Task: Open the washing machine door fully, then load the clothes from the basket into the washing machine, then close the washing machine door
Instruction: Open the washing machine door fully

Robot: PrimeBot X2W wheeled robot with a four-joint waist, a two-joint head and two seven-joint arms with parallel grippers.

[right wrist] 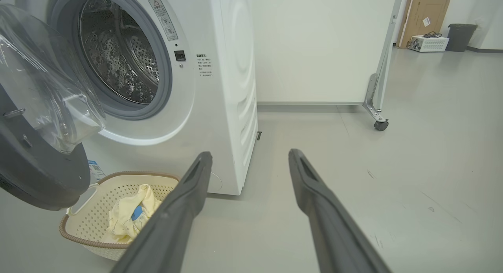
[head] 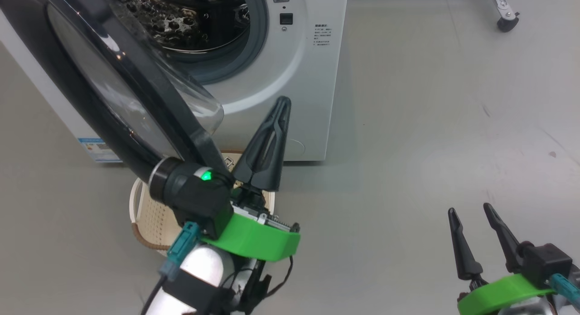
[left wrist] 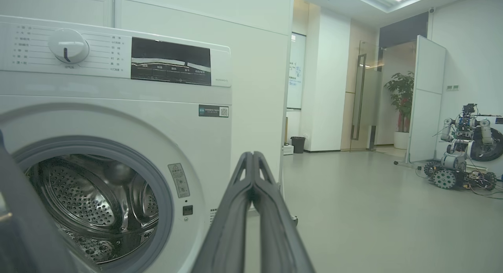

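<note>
Right wrist view: clothes (right wrist: pixel 125 218) L of jaws

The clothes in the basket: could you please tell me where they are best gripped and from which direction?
Grip the raised bunched fold at the top of the clothes, near the blue patch, coming down from above. The basket is walled all round and open only on top, and the washing machine door hangs close to one end, so I would probably enter from the open-floor side.
</note>
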